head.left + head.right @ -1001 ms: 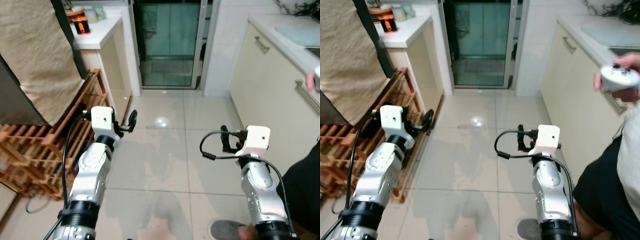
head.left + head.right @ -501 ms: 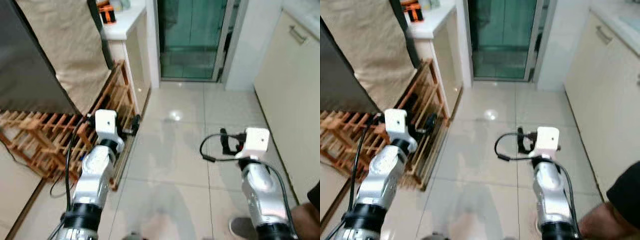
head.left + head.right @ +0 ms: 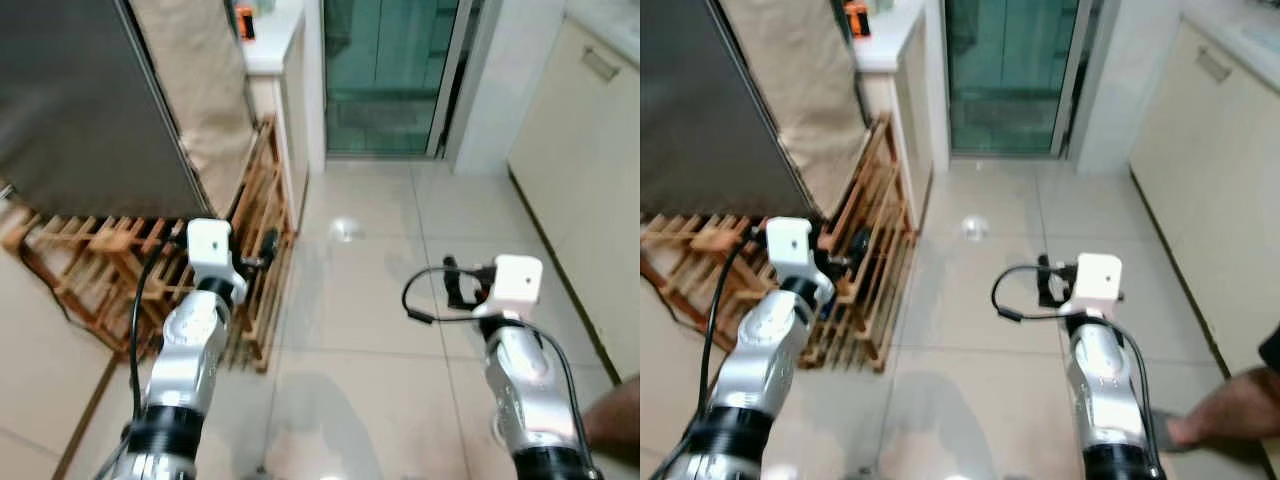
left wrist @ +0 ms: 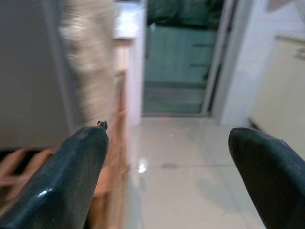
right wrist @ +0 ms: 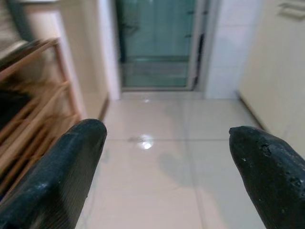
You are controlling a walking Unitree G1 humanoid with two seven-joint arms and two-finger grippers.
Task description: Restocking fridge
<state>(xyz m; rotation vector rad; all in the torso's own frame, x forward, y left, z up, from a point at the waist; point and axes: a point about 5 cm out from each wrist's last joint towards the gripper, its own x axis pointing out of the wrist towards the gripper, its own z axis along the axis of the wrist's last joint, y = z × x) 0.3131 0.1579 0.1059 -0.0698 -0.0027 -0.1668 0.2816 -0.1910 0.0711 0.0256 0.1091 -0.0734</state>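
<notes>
A: Where is the fridge (image 3: 75,100)?
B: It is the big grey box at the robot's left. A beige cloth (image 3: 200,75) hangs beside it, and a wooden rack (image 3: 250,250) stands on the floor just under it.

A: And the left gripper (image 3: 266,247)?
B: It is held up over the rack, near the fridge's lower corner. Its two black fingers (image 4: 71,186) stand wide apart and hold nothing.

A: The right gripper (image 3: 449,280)?
B: It is well apart from the fridge, over the pale floor tiles (image 3: 370,300). Its fingers (image 5: 52,176) are also spread, with nothing between them.

A: What is beyond the fridge?
B: A white counter (image 3: 272,45) with an orange thing (image 3: 243,20) on it, then a glass door (image 3: 390,75). Cream cabinets (image 3: 585,150) stand on the far side from the fridge.
</notes>
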